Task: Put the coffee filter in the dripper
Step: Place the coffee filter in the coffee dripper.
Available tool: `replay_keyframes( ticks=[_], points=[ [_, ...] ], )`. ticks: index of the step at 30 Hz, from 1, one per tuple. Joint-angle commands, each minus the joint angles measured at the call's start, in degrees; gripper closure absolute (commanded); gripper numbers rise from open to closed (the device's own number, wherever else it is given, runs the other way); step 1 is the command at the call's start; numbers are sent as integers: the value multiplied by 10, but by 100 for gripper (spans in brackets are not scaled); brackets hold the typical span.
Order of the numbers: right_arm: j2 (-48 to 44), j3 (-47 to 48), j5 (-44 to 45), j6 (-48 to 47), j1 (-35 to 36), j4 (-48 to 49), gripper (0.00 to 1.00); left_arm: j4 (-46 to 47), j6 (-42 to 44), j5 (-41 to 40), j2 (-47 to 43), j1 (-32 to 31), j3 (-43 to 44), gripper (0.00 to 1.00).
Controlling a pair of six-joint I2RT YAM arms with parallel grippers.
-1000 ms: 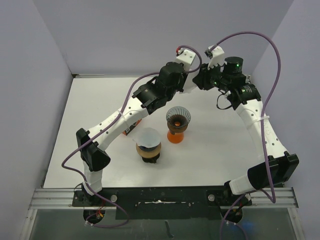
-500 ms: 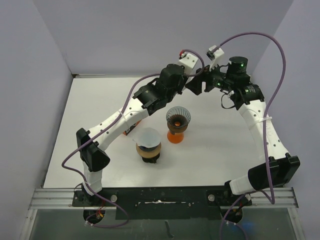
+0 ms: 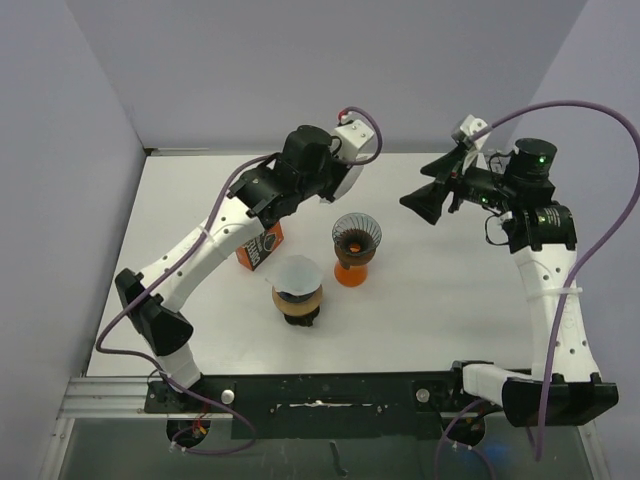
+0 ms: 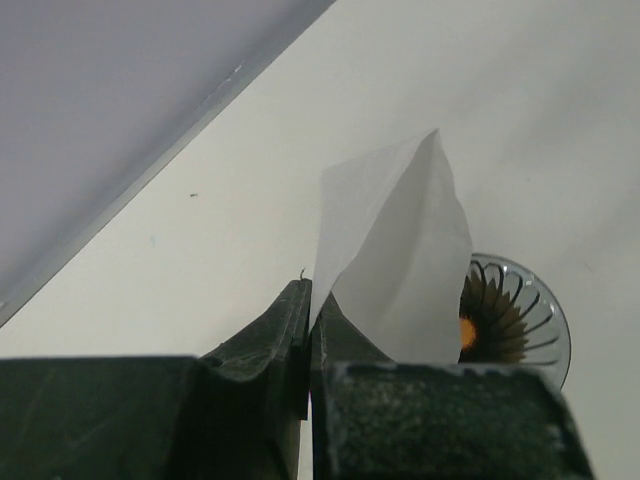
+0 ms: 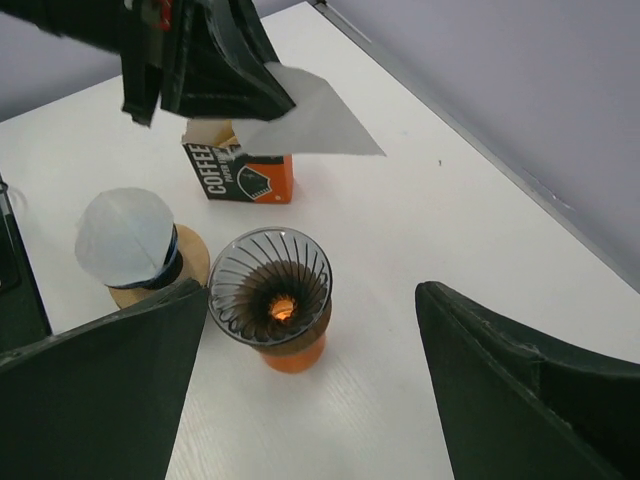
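Pinching one edge of a white paper coffee filter (image 4: 400,260), the left fingers (image 4: 265,335) are pressed together on the sheet. The rest of the sheet fans up and away from their tips. The coffee filter is held in the air, off the table (image 3: 430,290). In the left wrist view the dripper (image 3: 356,235) shows below it, partly hidden by its lower right edge. Dripper: clear ribbed cone, upright on an orange stand (image 3: 352,273) near mid-table, its bowl bare. Right fingers (image 5: 500,380): spread wide, gripping nothing, raised to the right of the dripper and well apart from it; in the right wrist view the dripper sits between them, lower down. Orange box (image 3: 262,247): printed "COFFEE", top open, standing on the table left of the dripper, beneath the left arm. Wood-collared vessel (image 3: 298,295): just beside the dripper on the near left, already carrying a white paper cone (image 3: 297,272) in its top.
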Motion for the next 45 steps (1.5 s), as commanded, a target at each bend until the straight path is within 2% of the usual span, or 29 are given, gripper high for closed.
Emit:
replay_keyframes(
  ticks=[1, 9, 13, 16, 20, 27, 34, 41, 45],
  points=[
    [-38, -31, -49, -41, -41, -23, 12, -56, 51, 120, -55, 14, -9, 100],
    [-48, -59, -60, -65, -76, -66, 12, -161, 105, 194, -67, 12, -12, 100],
    [-64, -99, -74, -13, -104, -13, 12, -204, 128, 203, -39, 2, 7, 100],
    [-74, -131, -75, 18, -114, 21, 13, -238, 138, 203, -5, -1, 50, 100],
    [-76, -145, -71, 28, -122, 32, 14, -317, 153, 208, 68, -6, 154, 100],
    [-75, -151, -44, 28, -129, 11, 14, -410, 160, 199, 175, -13, 292, 100],
    [-91, -176, -11, 23, -136, 4, 14, -408, 152, 194, 205, -13, 310, 100],
    [-88, -192, -9, 40, -136, 23, 17, -389, 133, 203, 204, -8, 293, 77],
    [-76, -191, -15, 54, -134, 34, 17, -377, 119, 218, 194, 5, 289, 70]
  ],
)
